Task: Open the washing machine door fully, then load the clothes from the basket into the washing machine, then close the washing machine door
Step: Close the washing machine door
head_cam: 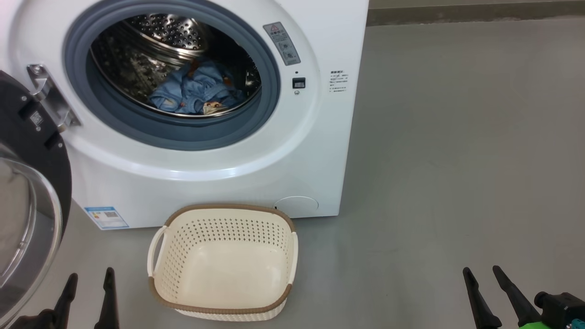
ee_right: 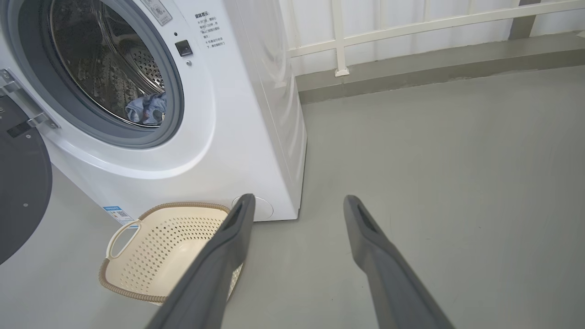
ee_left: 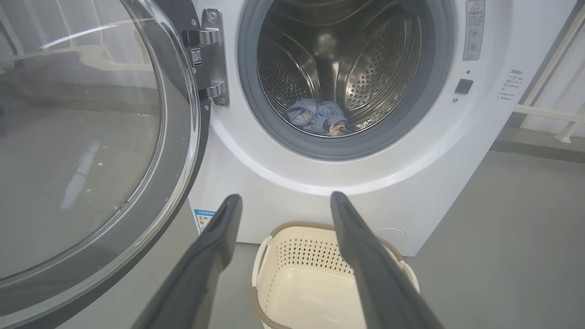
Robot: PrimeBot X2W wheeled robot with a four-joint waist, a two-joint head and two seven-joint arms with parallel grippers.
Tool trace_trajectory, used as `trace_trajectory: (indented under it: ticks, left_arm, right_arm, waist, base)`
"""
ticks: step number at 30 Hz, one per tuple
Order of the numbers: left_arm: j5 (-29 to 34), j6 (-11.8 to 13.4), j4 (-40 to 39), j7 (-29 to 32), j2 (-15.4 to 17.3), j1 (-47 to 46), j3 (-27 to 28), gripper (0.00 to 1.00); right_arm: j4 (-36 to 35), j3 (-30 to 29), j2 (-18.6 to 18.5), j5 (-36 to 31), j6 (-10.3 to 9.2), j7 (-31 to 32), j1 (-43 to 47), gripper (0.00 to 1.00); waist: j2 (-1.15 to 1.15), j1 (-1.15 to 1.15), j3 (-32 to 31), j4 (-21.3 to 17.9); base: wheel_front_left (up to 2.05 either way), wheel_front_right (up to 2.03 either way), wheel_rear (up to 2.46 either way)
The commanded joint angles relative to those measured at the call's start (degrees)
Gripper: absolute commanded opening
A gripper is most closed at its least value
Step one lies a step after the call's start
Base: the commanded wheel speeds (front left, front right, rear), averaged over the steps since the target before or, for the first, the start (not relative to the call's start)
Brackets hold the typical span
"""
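Observation:
The white washing machine point(head_cam: 274, 151) stands with its round black-rimmed door point(head_cam: 27, 192) swung wide open to the left on its steel hinge. Light-blue clothes point(head_cam: 196, 91) lie in the bottom of the steel drum, also seen as clothes point(ee_left: 317, 116) and clothes point(ee_right: 146, 108). The cream basket point(head_cam: 292, 256) sits on the floor in front of the machine with nothing in it. My left gripper point(head_cam: 89, 279) is open at the lower left, beside the door's glass. My right gripper point(head_cam: 482, 274) is open at the lower right, over bare floor.
Grey floor point(head_cam: 457, 160) spreads out to the right of the machine. A low kerb and a white railing point(ee_right: 411, 32) run along the far side. The open door point(ee_left: 91, 151) takes up the space left of the machine.

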Motion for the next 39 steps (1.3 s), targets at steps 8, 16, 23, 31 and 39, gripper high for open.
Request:
trace_trajectory:
  ticks: [8,16,23,31,39]
  left_arm:
    - [-0.1,-0.1,-1.5,-0.4,0.6,-1.8,2.4,1.0]
    - [-0.1,-0.1,-1.9,-0.4,-0.4,-1.0,4.2,1.0]
    - [0.0,-0.1,-2.3,-0.4,-1.1,-0.9,4.8,1.0]
    - [-0.2,-0.1,-2.7,-0.4,-2.2,-0.7,5.6,1.0]
    - [0.1,-0.1,-3.2,-0.4,-3.0,0.0,6.3,1.0]
  right_arm:
    - [-1.8,1.7,-1.5,-0.4,0.09,-0.3,-1.7,1.0]
    - [-1.8,3.7,-2.0,-0.2,0.09,-0.3,-3.2,1.0]
    - [-1.5,5.6,-2.5,0.1,0.09,-0.3,-5.3,1.0]
    - [-0.8,7.8,-3.0,0.1,0.09,-0.3,-8.0,1.0]
    - [-0.4,9.3,-3.5,0.4,0.09,-0.3,-9.4,1.0]
  waist:
    - [0.0,0.0,0.2,4.6]
    - [0.0,0.0,0.2,10.9]
    - [0.0,0.0,0.7,17.2]
    - [0.0,0.0,1.2,24.7]
    - [0.0,0.0,0.9,29.8]
  base:
    - [0.0,0.0,0.0]
    - [0.0,0.0,0.0]
    - [0.0,0.0,0.0]
    - [0.0,0.0,0.0]
    - [0.0,0.0,0.0]
